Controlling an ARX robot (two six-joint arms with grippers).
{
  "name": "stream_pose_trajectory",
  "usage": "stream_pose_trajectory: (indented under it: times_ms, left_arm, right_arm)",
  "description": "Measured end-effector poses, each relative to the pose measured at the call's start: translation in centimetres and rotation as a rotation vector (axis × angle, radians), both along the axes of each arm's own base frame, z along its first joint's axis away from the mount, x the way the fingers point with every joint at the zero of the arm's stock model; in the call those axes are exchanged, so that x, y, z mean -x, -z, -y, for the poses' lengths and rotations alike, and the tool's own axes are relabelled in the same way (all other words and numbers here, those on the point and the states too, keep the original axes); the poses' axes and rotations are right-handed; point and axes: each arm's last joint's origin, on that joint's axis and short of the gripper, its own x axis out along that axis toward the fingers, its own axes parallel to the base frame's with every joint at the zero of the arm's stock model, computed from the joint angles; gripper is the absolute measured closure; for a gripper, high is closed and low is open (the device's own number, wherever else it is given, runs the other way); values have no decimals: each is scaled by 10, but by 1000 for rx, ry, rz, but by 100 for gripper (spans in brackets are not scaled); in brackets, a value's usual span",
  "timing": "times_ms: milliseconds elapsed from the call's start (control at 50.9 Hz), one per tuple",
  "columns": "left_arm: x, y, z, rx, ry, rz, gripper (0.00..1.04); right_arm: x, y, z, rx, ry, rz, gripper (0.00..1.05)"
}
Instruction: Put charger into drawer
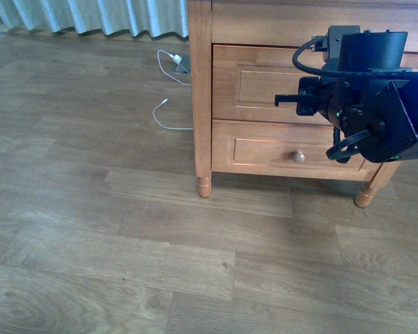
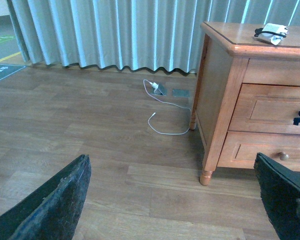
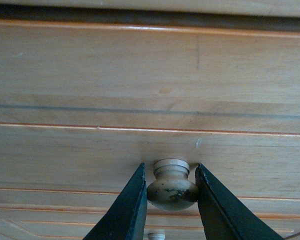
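Note:
The charger (image 2: 271, 33), a small white block wound with black cord, lies on top of the wooden cabinet (image 2: 217, 95) in the left wrist view. The drawer (image 1: 265, 83) is the upper, taller one, and its front looks flush with the cabinet. My right gripper (image 3: 172, 187) is shut on the drawer knob (image 3: 172, 185), one finger pressed against each side of it. From the front, the right arm hides that knob. My left gripper (image 2: 175, 200) hangs open over bare floor, well away from the cabinet, holding nothing.
The lower drawer (image 1: 279, 149) has its own round knob (image 1: 298, 156). A white plug (image 1: 177, 60) with a long thin white cable (image 1: 168, 124) lies on the floor beside the cabinet. Curtains (image 2: 115, 32) hang behind. Wooden floor (image 1: 111, 229) stretches in front.

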Motion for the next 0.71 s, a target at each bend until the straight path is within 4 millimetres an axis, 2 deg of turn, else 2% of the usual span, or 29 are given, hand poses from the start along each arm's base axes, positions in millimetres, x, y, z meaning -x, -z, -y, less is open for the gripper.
stream_pose_trajectory:
  times_ms: [412, 589, 707]
  left_arm:
    - [0, 0, 0, 0, 0, 0, 6]
    - [0, 0, 0, 0, 0, 0, 6]
    - [0, 0, 0, 0, 0, 0, 6]
  right_arm:
    - [5, 1, 5, -4, -6, -19, 82]
    - [15, -1, 11, -24, -8, -38, 82]
    - [30, -3, 14, -41, -7, -64, 82]
